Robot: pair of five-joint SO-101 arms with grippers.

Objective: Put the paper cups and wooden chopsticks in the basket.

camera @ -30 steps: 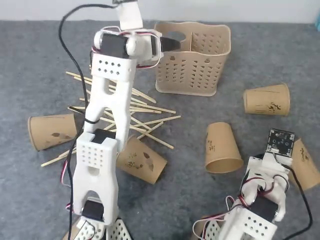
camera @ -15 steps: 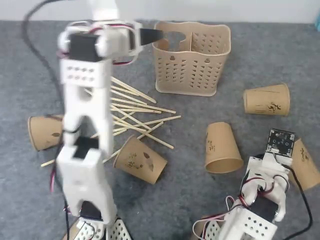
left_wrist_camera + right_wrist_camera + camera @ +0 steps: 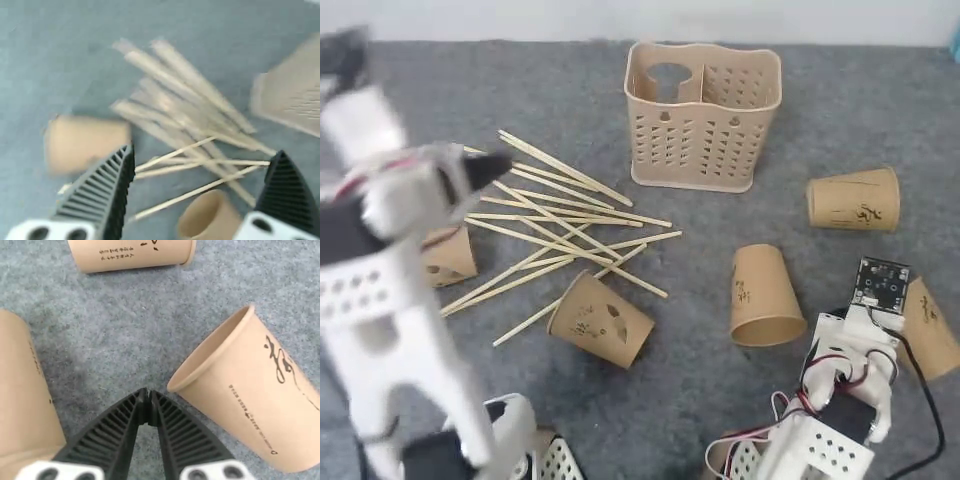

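Whole table is covered in a grey carpet-like mat (image 3: 680,400), with a pale strip of wall (image 3: 770,18) along the top edge. At the far left of the high view the left arm (image 3: 380,300) is a blur. The left gripper (image 3: 202,152) is spread wide with nothing between its fingers, hanging over the chopsticks (image 3: 560,225) fanned out left of centre.

A paper cup (image 3: 450,258) lies half hidden behind that arm, and a second cup (image 3: 602,320) lies on its side just below the sticks. The basket (image 3: 695,140) stands upright at top centre, split into two compartments.

Right of centre, a third cup (image 3: 765,297), fourth cup (image 3: 853,199) and fifth cup (image 3: 932,330) all lie tipped over. At lower right, the right gripper (image 3: 148,400) has its fingers pressed together on nothing, tips over bare mat between the third and fifth cups.

The cups have dark print and brush-like marks, too small to read.
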